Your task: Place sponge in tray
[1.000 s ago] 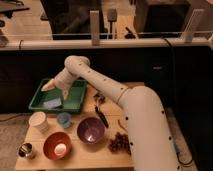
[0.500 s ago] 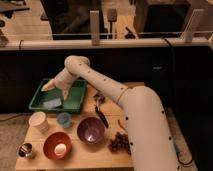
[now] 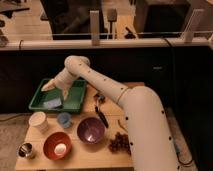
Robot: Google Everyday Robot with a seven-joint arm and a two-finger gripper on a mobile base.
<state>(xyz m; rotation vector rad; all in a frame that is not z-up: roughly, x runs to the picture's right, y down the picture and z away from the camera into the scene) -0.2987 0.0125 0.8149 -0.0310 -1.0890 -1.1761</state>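
Starting nearest: small metal cup (image 3: 25, 149) at the front left corner of the wooden table (image 3: 100, 159), then an orange bowl (image 3: 57, 145) with something pale inside, a purple bowl (image 3: 91, 130), and a bunch of dark grapes (image 3: 119, 143) to the right. Behind those, a white cup (image 3: 39, 122) and a small blue cup (image 3: 64, 119), with a dark utensil (image 3: 101, 117) lying beside the purple bowl.

Further back, at the left rear of the table, sits the green tray (image 3: 36, 100) — and inside it, toward the front left, lies the pale blue sponge (image 3: 52, 103), flat on the tray floor. Looks placed already, as a judgement.

Above the tray hangs the gripper (image 3: 55, 88), close over the sponge but seemingly apart from it; nothing visibly held, and the fingers stand wide open.

Likely light, soft, compressible — no risk of breaking, little of slipping. Best pinched across the short sides, near the middle, with modest squeeze.
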